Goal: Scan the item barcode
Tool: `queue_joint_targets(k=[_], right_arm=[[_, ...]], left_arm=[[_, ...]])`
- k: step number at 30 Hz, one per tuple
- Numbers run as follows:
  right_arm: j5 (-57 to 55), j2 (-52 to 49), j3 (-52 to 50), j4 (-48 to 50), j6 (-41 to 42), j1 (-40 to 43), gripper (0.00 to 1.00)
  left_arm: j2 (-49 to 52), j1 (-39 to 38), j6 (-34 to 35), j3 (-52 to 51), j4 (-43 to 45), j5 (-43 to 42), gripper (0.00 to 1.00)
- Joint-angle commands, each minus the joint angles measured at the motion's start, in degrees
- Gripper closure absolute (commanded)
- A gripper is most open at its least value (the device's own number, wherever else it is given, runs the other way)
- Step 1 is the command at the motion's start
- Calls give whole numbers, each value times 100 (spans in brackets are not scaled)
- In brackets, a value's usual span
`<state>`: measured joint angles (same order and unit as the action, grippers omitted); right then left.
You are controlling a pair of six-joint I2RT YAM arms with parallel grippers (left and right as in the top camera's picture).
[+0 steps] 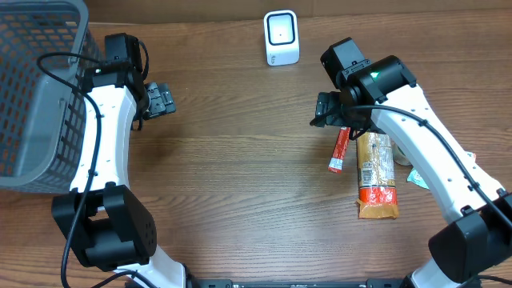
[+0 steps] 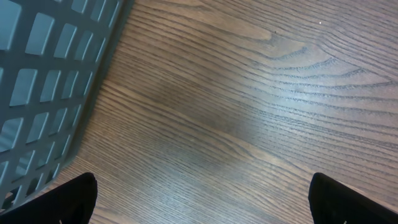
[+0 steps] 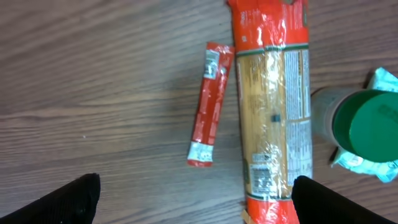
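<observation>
A white barcode scanner [image 1: 282, 38] stands at the back of the table. A slim red stick packet [image 1: 339, 150] [image 3: 208, 112] lies beside a long orange-and-red pasta pack [image 1: 376, 174] [image 3: 273, 106]. My right gripper [image 1: 326, 110] [image 3: 199, 202] hovers open just behind the stick packet, holding nothing; its right finger [image 3: 336, 202] overlaps the end of the pasta pack in the wrist view. My left gripper [image 1: 160, 100] [image 2: 202, 205] is open over bare wood near the basket, far from the items.
A grey mesh basket [image 1: 40, 88] [image 2: 37, 93] fills the far left. A container with a green lid [image 3: 367, 130] [image 1: 416, 176] sits right of the pasta pack, partly under my right arm. Wooden tabletop [image 1: 240, 184] lies between the arms.
</observation>
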<state>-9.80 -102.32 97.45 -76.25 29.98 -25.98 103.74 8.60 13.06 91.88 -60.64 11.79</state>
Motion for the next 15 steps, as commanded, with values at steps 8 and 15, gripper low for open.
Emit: queue_joint_targets(k=[8, 15], right_arm=[[-63, 2280, 33, 1370, -22, 133, 0], [-61, 3689, 31, 1888, -940, 304, 0]], left_arm=[[-46, -48, -63, 101, 0, -28, 0], [-46, -48, -63, 101, 0, -28, 0]])
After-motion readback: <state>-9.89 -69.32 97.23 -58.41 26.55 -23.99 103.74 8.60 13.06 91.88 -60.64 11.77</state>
